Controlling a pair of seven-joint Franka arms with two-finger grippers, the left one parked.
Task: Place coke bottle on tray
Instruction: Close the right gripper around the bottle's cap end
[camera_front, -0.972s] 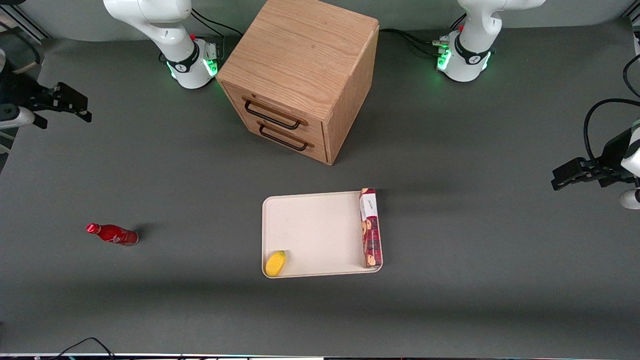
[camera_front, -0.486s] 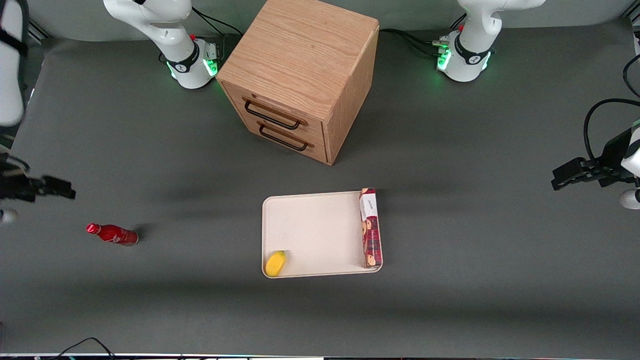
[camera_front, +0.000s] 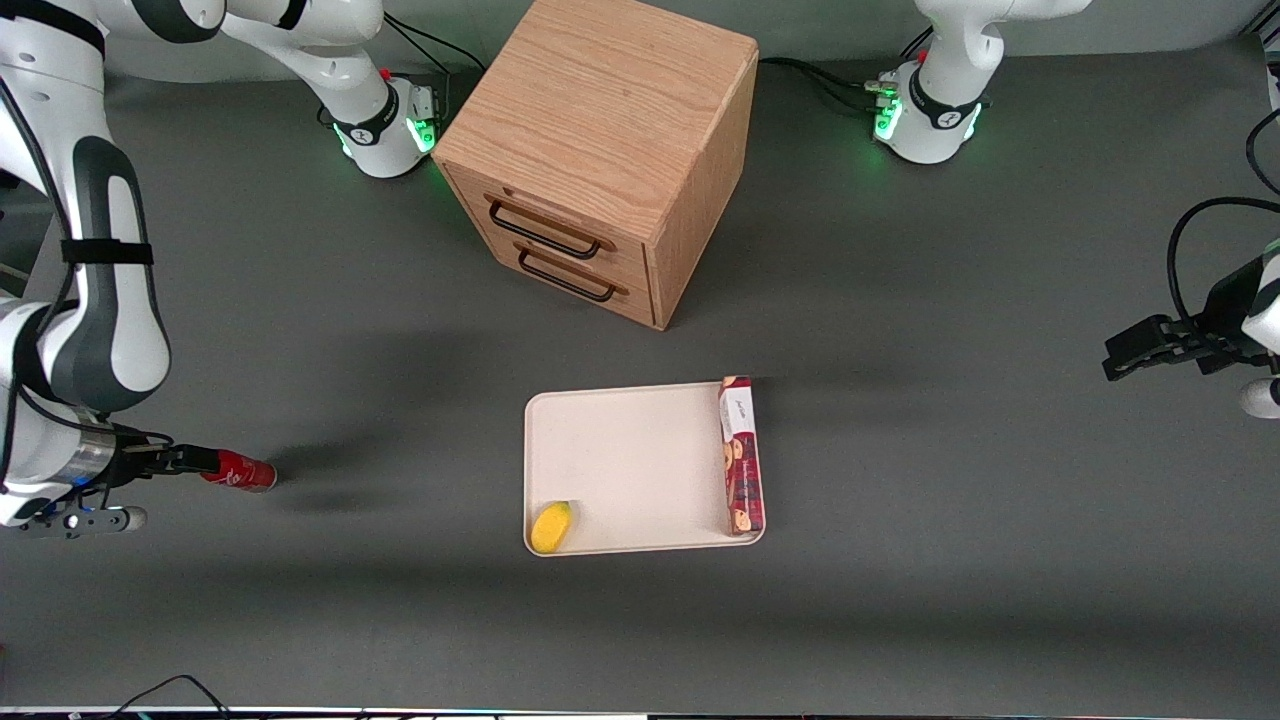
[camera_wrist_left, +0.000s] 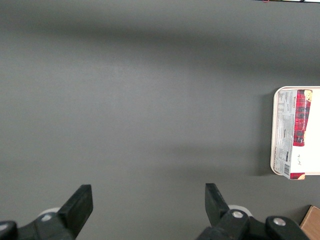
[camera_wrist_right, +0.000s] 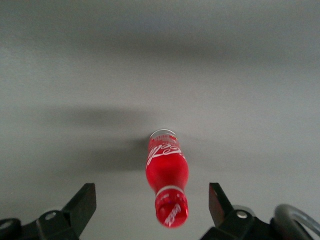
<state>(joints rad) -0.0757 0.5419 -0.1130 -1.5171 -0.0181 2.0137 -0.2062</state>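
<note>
Right-arm gripper (camera_wrist_right: 150, 202), fingers spread wide apart, is hovering over the coke bottle (camera_wrist_right: 167, 177) lying on its side on the gray table (camera_front: 900, 350), well apart from the tray (camera_front: 630, 460).

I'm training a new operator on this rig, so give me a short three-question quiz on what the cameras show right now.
1. True or false: the coke bottle lies on the tray.
2. The gripper is: A) shut on the bottle, B) open with the bottle between its fingers, C) above the drawer cabinet.
3. Which two things lie on the tray?

Key: 1. False, it is on the table toward the working arm's end. 2. B. 3. The yellow object and the cookie box.
</note>
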